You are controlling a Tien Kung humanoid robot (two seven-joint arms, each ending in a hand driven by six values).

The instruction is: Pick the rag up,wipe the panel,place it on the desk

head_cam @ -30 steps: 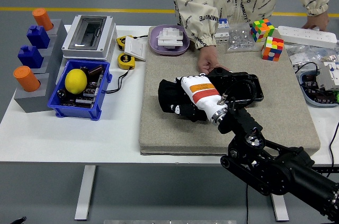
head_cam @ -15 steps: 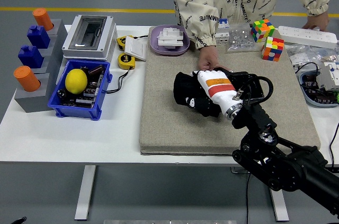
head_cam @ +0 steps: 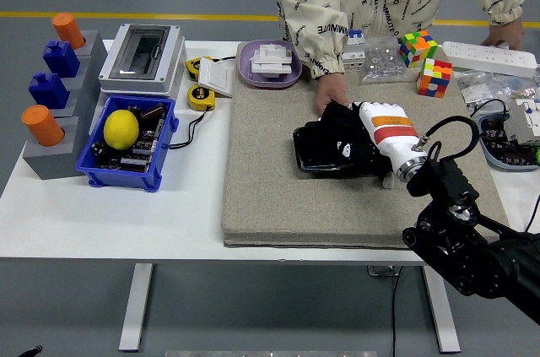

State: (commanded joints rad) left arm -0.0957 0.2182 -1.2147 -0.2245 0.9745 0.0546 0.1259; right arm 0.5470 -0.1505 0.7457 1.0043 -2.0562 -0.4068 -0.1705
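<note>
Robot hand (head_cam: 359, 139) on apparently crumpled rag (head_cam: 325, 142)

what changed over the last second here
The right hand, pressing the black rag down, has swept rightward and slightly toward the table's far side across the black panel, dragging the rag from the panel's left end; the panel's left end now shows. The person's hand still rests at the panel's far edge. The grey mat, blue bin and cubes have not moved.
</note>
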